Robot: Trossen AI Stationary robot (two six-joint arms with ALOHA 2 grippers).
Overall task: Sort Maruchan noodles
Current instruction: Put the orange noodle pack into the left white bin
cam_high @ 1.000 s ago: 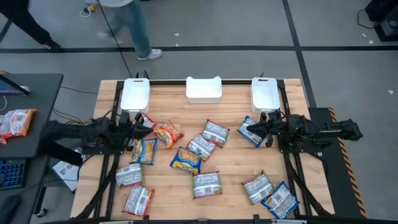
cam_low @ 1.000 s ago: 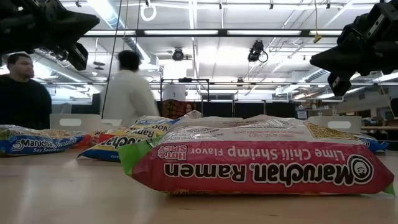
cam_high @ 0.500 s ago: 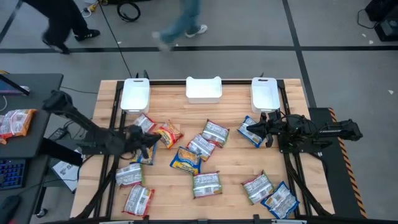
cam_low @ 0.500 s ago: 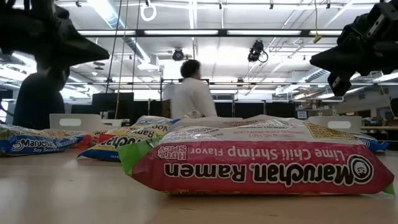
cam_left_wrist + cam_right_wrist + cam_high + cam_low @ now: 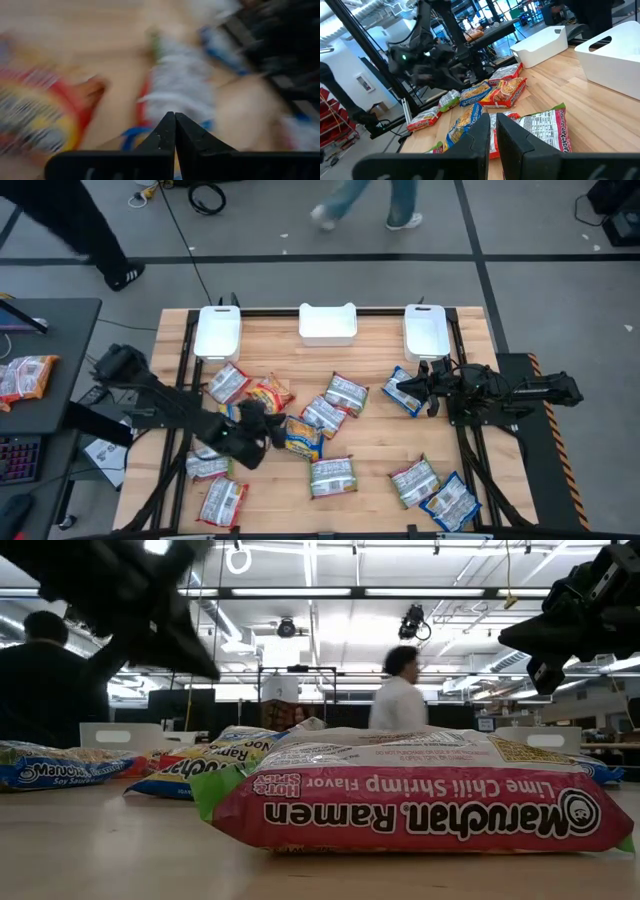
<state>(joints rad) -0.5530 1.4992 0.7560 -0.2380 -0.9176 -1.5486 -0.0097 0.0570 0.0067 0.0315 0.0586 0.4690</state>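
Maruchan noodle packets lie flat across the table: a red-orange one, a blue-yellow one, silvery ones, and a blue one. The lime chili shrimp packet fills the low view. My left gripper is shut and hovers at mid-table, between the red-orange and blue-yellow packets, pointing toward the table's right. Its wrist view is blurred. My right gripper is shut, raised above the table over the blue packet, holding nothing.
Three white bins stand along the far edge: left, middle, right. More packets lie near the front edge. A side table at the left carries another packet. People walk beyond the table.
My left arm has swung quickly from near the left bin toward the table's near edge and right, ending at mid-table beside the blue-yellow packet. The right arm has kept still. People behind the table have walked across.
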